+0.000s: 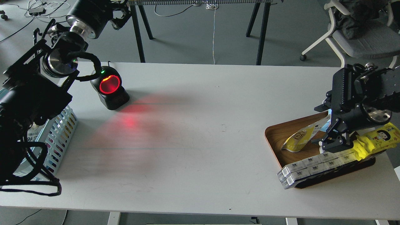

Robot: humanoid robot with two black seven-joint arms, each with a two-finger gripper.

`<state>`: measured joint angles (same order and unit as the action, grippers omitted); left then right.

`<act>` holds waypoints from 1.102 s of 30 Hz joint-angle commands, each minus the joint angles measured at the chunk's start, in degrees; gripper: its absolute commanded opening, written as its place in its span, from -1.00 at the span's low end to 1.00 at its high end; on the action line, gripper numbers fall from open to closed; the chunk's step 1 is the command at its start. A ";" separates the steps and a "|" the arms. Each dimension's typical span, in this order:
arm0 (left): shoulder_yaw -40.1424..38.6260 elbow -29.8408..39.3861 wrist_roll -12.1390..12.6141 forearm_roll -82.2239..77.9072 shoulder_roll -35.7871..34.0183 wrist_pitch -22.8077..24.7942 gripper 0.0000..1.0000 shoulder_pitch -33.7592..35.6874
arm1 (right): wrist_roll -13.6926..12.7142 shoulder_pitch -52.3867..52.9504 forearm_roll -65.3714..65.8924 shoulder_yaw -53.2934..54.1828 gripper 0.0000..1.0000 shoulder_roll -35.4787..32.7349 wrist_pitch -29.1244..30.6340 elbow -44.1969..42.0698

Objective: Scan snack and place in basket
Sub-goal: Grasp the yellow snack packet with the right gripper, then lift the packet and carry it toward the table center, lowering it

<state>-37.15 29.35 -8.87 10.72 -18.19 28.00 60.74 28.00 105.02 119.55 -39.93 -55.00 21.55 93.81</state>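
Right gripper open above the snack in the tray.

At far left, the basket sits at the table edge, largely hidden by the left arm, whose gripper is partly in view at the top. Just beside it, the scanner glows red and throws red light across the tabletop. At right, the pouch lies tilted in the tray, its top near the open fingers, its bottom on the wood. A yellow packet and a clear wrapped pack lie along the tray's near rim.
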 commanded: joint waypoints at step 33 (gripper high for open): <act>0.06 -0.52 -0.01 0.00 0.26 0.00 1.00 -0.27 | 0.00 -6.32 -3.62 0.99 -0.95 6.14 -0.54 -10.23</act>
<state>-37.09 28.83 -8.88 10.72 -17.94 28.00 60.47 28.00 98.62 116.12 -39.13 -48.90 21.18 83.58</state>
